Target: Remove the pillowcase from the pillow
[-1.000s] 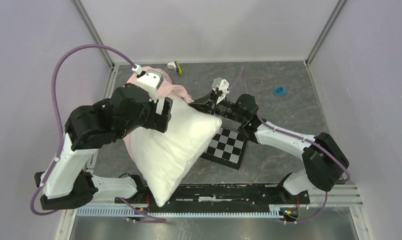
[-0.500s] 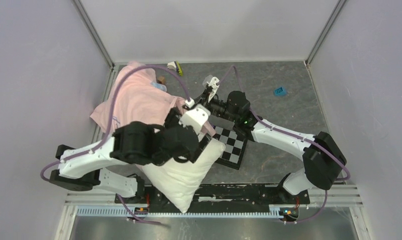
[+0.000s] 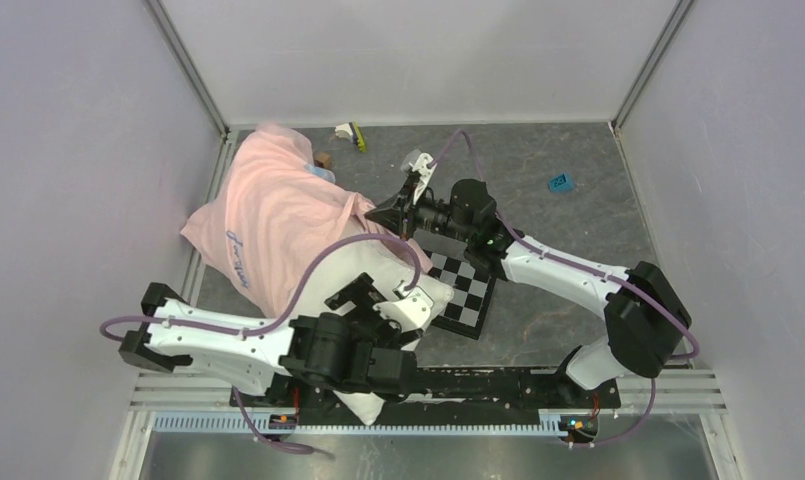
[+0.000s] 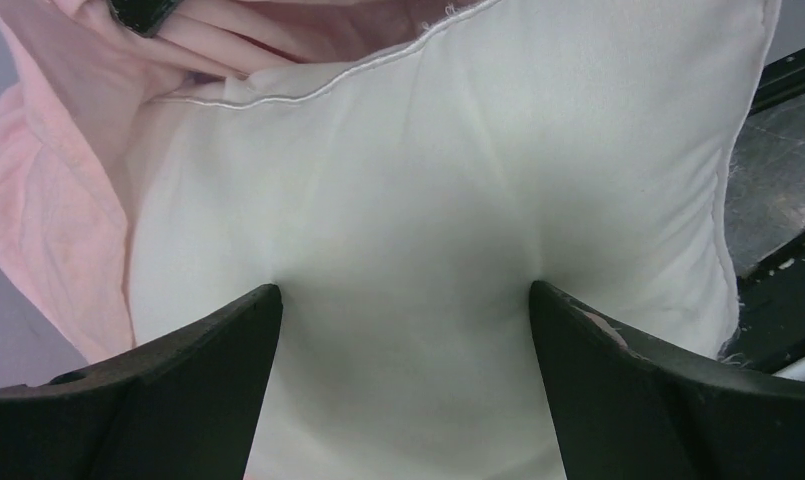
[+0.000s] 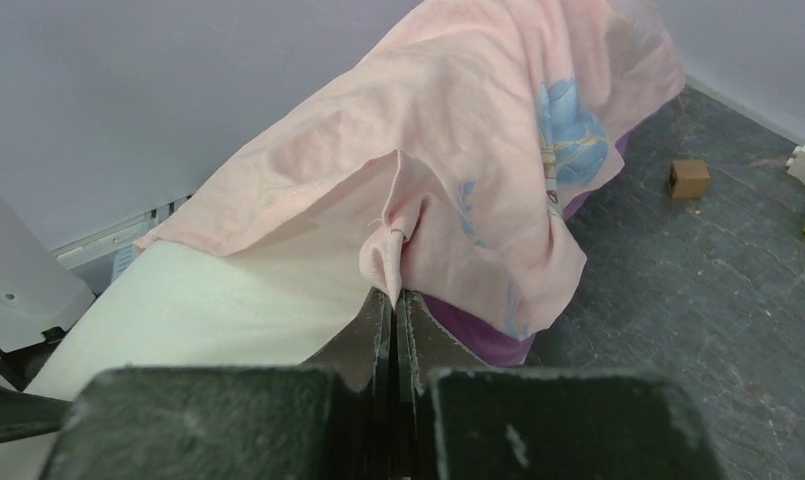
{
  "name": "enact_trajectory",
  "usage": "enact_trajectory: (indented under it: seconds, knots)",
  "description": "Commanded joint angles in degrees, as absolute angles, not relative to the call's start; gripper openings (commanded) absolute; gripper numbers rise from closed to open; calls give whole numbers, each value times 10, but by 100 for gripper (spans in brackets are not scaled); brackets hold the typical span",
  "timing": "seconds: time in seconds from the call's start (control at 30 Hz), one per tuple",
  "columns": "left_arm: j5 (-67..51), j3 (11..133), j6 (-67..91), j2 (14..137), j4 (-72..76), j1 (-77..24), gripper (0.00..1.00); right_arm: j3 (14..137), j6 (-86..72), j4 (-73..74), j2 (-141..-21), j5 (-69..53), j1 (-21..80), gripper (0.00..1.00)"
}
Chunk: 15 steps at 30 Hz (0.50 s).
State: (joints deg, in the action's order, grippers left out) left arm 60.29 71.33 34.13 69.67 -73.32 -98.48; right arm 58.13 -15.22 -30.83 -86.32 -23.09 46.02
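Top external view: most of pillow (image 3: 378, 262) hidden under left arm's elbow and forearm; only a white patch beside checkered board (image 3: 465, 290) and a corner at near rail seen. Left gripper (image 4: 403, 290) hard to pick out from above, clear only from its wrist camera. Lettering on pillowcase (image 3: 268, 210) too small to read. Left wrist view: far end of pillow lost inside pink cover, near part cut off by frame edge.

Left arm folded low along near edge, forearm lying over pillow toward board. Right arm stretched out to far left, wrist level, above board's far corner.

Left gripper: jaws spread wide, both fingertips (image 4: 263, 300) pressed against pillow's white face, nothing clamped. Right gripper (image 5: 393, 298): closed tight on a pinched fold of pillowcase edge, no gap showing.

Pillowcase bunched toward far-left corner, covering pillow's far end only; near half bare.
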Motion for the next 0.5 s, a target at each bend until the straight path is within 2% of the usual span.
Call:
enact_trajectory:
  seconds: [0.0, 0.13, 0.17, 0.2, 0.27, 0.3, 0.33, 0.47]
  knots:
    - [631, 654, 333, 704, -670, -944, 100, 627, -147, -337, -850, -224, 461, 0]
    - [558, 570, 301, 636, -585, -863, 100, 629, -150, -338, -850, -225, 461, 0]
    - [545, 560, 285, 615, -566, -851, 92, 631, -151, -339, -852, -225, 461, 0]
    - [540, 557, 285, 591, -560, -847, 77, 634, -151, -337, -854, -225, 461, 0]
    - [543, 562, 286, 552, -559, -846, 37, 647, -148, -327, -865, -225, 461, 0]
    - [545, 570, 285, 534, -564, -846, 11, 655, -147, -323, -870, -225, 461, 0]
    - [547, 579, 289, 521, -571, -846, 3, 665, -145, -317, -876, -222, 461, 0]
    - [499, 608, 243, 458, -530, -846, 2, 759, -110, -249, -920, -193, 461, 0]
